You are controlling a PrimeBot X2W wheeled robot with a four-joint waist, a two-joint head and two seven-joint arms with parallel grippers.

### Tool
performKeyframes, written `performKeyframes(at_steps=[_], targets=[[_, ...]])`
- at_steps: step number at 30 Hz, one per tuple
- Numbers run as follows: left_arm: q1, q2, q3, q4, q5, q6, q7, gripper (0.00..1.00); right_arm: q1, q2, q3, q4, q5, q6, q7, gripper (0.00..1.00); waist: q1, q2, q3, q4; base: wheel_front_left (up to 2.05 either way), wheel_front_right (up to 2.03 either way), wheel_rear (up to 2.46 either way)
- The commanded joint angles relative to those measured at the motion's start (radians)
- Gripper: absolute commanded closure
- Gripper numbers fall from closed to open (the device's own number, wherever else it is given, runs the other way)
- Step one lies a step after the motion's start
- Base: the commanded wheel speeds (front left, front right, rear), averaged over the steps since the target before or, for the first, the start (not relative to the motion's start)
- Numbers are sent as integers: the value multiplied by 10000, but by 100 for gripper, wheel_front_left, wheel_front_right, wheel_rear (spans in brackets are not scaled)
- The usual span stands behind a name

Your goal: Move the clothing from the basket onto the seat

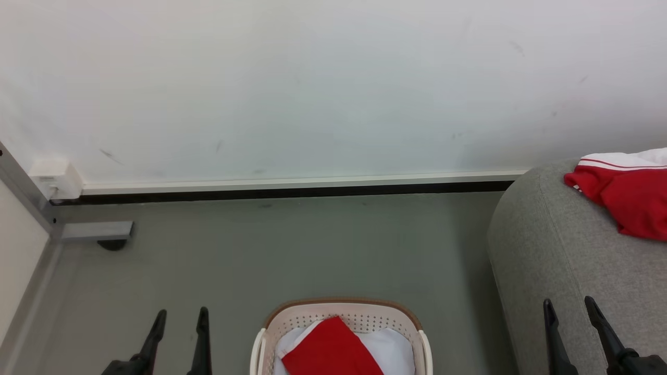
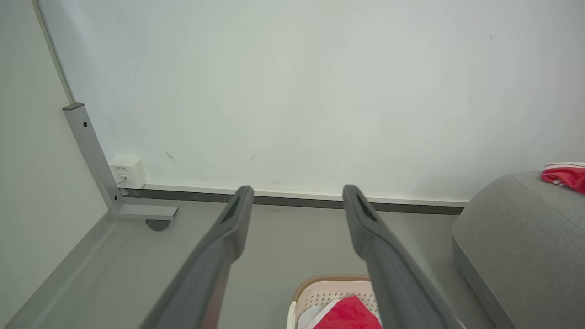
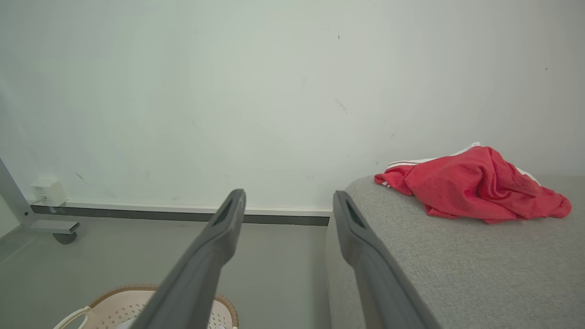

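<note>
Wall and floor: pale wall point(image 1: 312, 88) with a dark skirting strip stood over a bare grey floor point(image 1: 292, 250); a metal frame leg point(image 1: 94, 230) and a white socket box point(image 1: 54, 179) sat in the left corner.
Left gripper: left gripper point(image 1: 182, 312) hung over the floor just left of the basket, fingers spread and empty.
Basket: basket point(image 1: 341, 302) stood on the floor between the two grippers, with only its far end in the head view.
Clothing in basket: a folded red garment point(image 1: 331, 349) lay on top, resting on white fabric point(image 1: 391, 346); whether that white was part of the clothing could not be told.
Right gripper: right gripper point(image 1: 568, 302) hovered over the near edge of the seat, fingers parted and holding nothing.
Seat: seat point(image 1: 552, 250) stood just right of the basket, its rounded end towards the wall.
Clothing on seat: one crumpled red garment with white striped trim point(image 1: 630, 198) already lay on the cushion.
Step in hand: probably reaching down for the next garment in the basket.
Doing it well: the body likely had to bend until the basket sat fully in the head view; the fingers should pinch a raised fold of the red piece, not the rim, and lift it clear of the basket before swinging right.
</note>
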Motion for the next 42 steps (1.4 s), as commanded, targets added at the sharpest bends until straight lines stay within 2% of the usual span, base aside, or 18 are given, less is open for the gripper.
performKeyframes(at_steps=[1,7,15,20,30,35,42], targets=[[51,-32,92,-20,75,-47,-5,0,-55,-22,25,44,101,-22,7,0,3,-1,35,-45,0,0,0],[-198,-145,153,-21,261,-217,-5,0,-303,-22,-24,-154,176,-22,9,0,3,-1,498,-262,0,0,0],[-1560,-150,-375,611,652,-595,-5,0,-1134,-20,-198,-646,14,-22,8,0,3,-1,1924,-661,0,0,0],[-3146,-70,-987,2189,1022,-764,163,0,-1876,-19,-176,-973,-16,-22,8,0,3,-1,3141,-1074,0,0,0],[-5930,-129,-2446,5294,1849,-967,1724,0,-3037,-15,197,-1736,364,-22,8,0,3,-1,5471,-1993,0,0,0],[-7138,-143,-2842,6734,2011,-1003,2774,0,-3515,-8,563,-2315,892,-22,7,0,3,-1,6706,-2304,0,0,0],[-8891,57,-2934,8463,2283,-578,3592,0,-4000,-10,1177,-3361,1072,-22,8,0,3,-1,8427,-2526,0,0,0]])
